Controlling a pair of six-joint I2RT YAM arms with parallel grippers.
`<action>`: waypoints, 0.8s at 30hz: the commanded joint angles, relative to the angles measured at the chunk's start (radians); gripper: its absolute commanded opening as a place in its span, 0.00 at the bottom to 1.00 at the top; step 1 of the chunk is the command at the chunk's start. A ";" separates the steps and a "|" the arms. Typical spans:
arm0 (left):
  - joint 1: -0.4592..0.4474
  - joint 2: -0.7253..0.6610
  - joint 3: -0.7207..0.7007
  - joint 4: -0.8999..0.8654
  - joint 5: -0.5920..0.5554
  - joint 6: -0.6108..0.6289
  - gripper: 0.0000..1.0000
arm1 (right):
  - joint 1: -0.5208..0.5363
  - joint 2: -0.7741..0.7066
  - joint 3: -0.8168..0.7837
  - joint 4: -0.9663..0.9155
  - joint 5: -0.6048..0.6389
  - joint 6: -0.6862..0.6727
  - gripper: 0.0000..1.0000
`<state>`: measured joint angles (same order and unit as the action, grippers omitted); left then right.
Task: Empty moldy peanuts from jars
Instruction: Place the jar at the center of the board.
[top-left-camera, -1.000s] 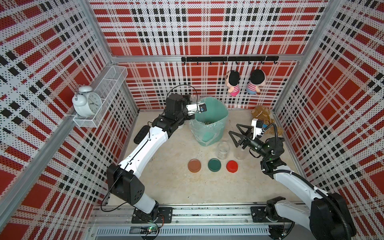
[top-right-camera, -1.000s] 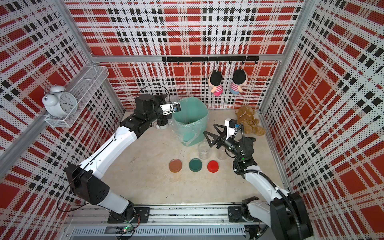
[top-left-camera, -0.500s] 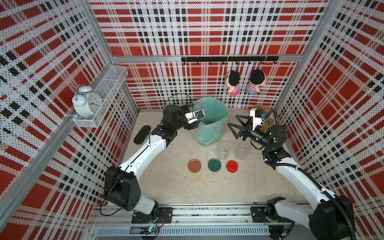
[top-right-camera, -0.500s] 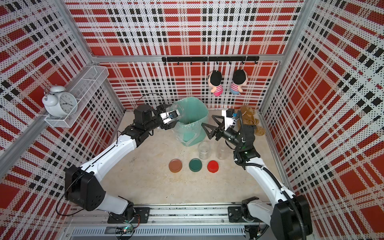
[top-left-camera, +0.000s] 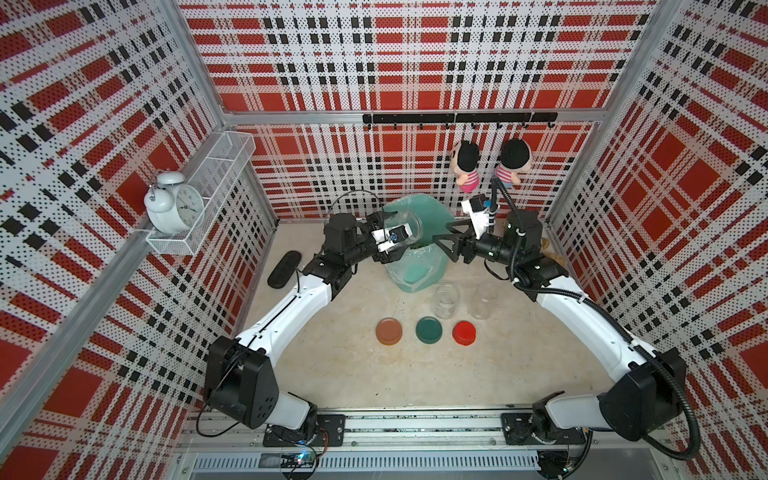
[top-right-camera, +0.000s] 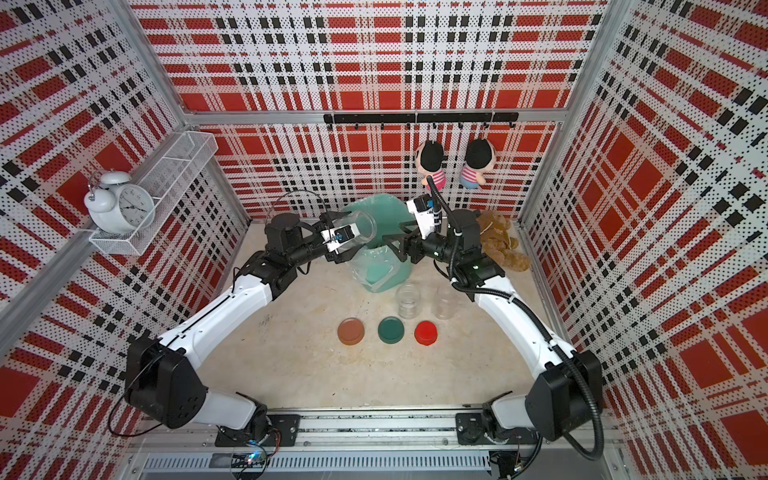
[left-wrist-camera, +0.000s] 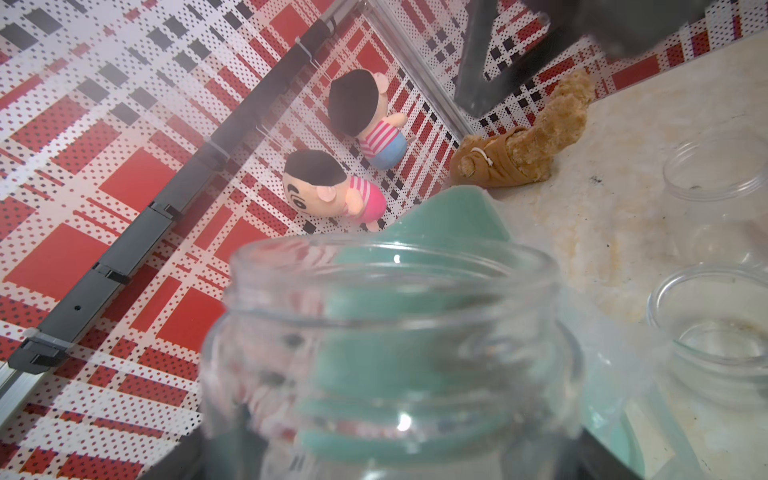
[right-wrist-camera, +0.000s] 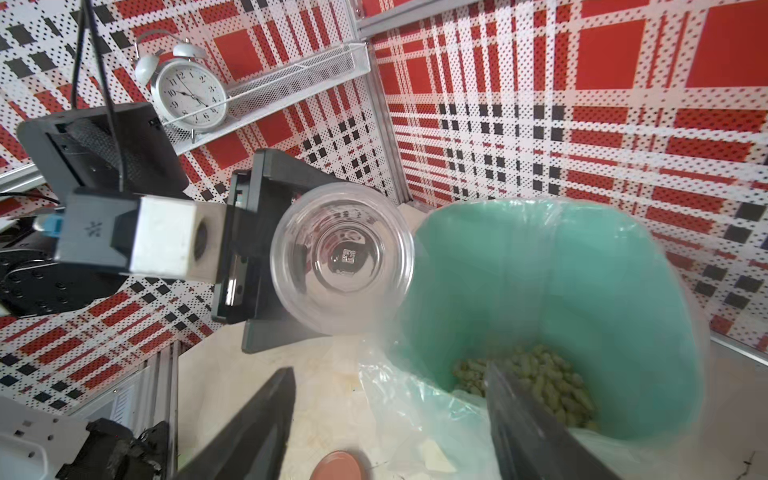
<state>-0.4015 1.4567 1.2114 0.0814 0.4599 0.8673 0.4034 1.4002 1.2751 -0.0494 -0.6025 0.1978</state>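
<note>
Your teal bin (top-left-camera: 419, 272), far centre, holds the moldy peanuts (right-wrist-camera: 536, 374), which only the right wrist view shows clearly. Your left gripper (top-left-camera: 397, 237) clasps the third jar (top-left-camera: 409, 227), tipped over the bin's rim. That same view shows it empty. The right gripper (top-left-camera: 440, 232) gapes, holding nothing. Nearer, two jars (top-left-camera: 446, 299) look emptied, with the three lids (top-left-camera: 429, 329) off. I judge little remains.

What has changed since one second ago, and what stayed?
The right gripper left the two standing jars, rose and moved toward the bin, jaws narrowing but empty. The left gripper, holding the empty jar throughout, shifted slightly by the bin's rim. Those jars and the lids stayed put.
</note>
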 joint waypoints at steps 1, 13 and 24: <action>-0.014 -0.056 -0.002 0.070 0.039 -0.006 0.00 | 0.024 0.039 0.070 -0.089 0.021 -0.041 0.69; -0.038 -0.058 -0.016 0.053 0.055 0.014 0.00 | 0.071 0.131 0.176 -0.135 0.056 -0.040 0.52; -0.056 -0.059 -0.009 0.029 0.051 0.027 0.00 | 0.088 0.171 0.219 -0.145 0.040 -0.023 0.31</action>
<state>-0.4473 1.4322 1.1938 0.0734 0.4934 0.8902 0.4805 1.5551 1.4654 -0.1776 -0.5549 0.1833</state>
